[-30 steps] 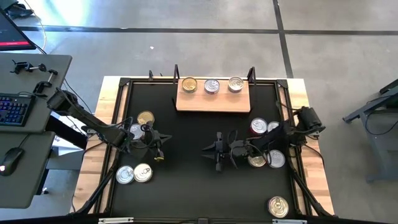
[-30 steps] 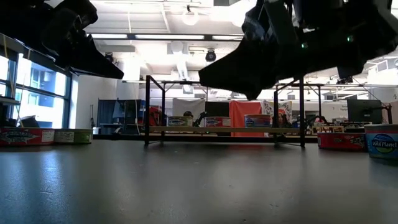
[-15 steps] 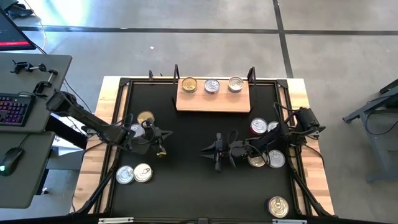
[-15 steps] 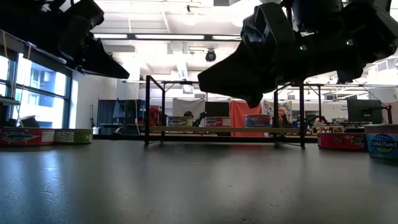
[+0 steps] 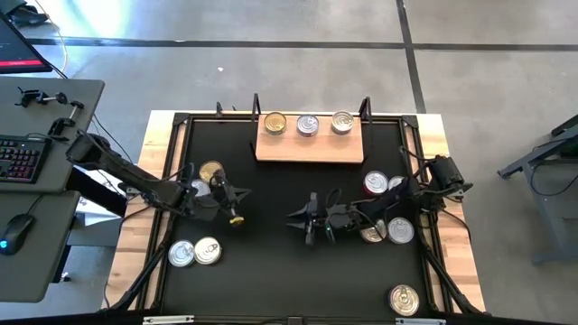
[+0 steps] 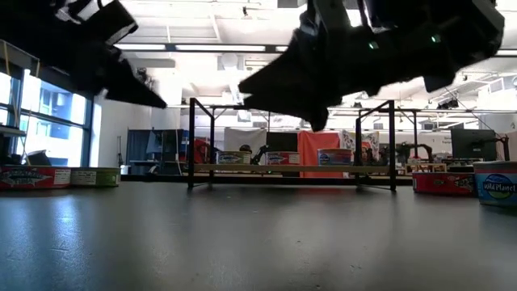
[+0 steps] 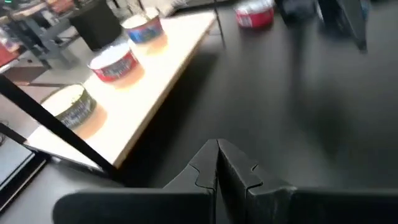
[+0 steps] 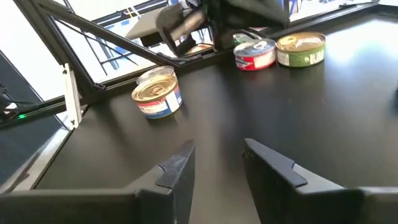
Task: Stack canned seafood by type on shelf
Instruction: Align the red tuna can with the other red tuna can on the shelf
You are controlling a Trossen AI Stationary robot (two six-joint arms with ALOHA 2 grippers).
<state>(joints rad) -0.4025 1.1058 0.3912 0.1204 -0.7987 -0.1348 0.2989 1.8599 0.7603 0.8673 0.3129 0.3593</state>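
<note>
The shelf [image 5: 309, 144], a light wooden board with black posts, stands at the table's far middle. Three cans rest on their bases in a row on it: a gold-lidded one [image 5: 275, 124] and two silver-lidded ones [image 5: 308, 125], [image 5: 341, 122]. The left wrist view shows them green-sided [image 7: 74, 107], red-sided [image 7: 114, 64] and blue-sided [image 7: 143, 28]. My left gripper [image 5: 237, 206] hovers shut over the table's left middle, near a gold can [image 5: 211, 171]. My right gripper [image 5: 305, 224] hovers open at the table's centre, with nothing between its fingers [image 8: 177, 168].
More cans stand on the black tabletop: two at the near left [image 5: 194, 252], several at the right [image 5: 386, 183], [image 5: 388, 232], and one at the near right corner [image 5: 404, 299]. The middle of the table in front of the shelf is bare.
My left gripper has swung a little toward the table's far edge and rolled about its own axis, staying shut. My right gripper has rolled too, its fingers now slanted, and edged slightly toward the table's left. No can has moved.
</note>
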